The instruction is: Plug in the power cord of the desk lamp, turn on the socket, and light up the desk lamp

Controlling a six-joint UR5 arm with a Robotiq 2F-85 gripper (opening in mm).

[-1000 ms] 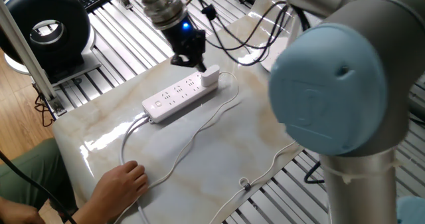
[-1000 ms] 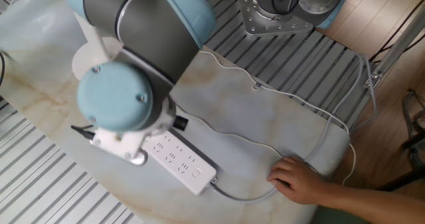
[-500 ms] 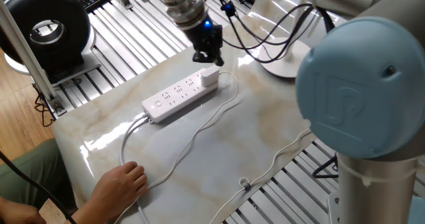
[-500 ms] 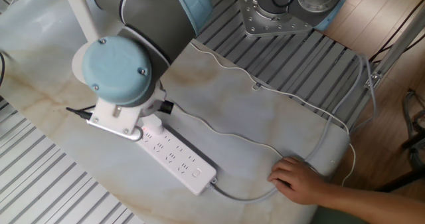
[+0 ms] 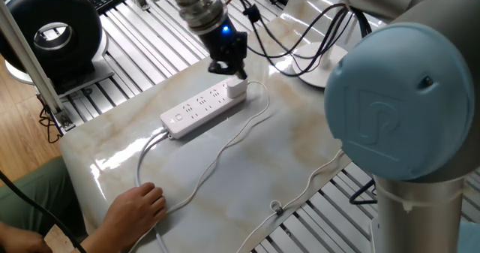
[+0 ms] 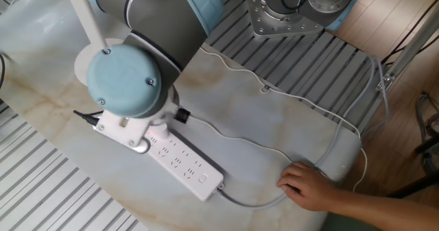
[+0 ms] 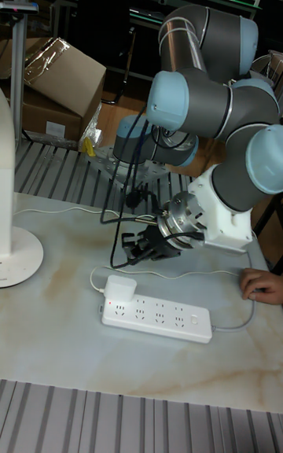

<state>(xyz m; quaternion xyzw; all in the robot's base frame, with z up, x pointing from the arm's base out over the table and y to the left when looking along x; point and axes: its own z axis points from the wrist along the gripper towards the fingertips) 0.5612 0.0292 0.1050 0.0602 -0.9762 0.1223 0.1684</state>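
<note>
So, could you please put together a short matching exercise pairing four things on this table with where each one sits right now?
Things:
1. plug
2. claw
3. human hand
4. desk lamp

Places:
A. resting on the marble near the table's edge, beside the cord
B. seated in the end outlet of the power strip, opposite its round button
C. standing at the far side of the table, away from the strip
D. just above the plug

Pairs: 1-B, 2-D, 3-A, 4-C
</note>
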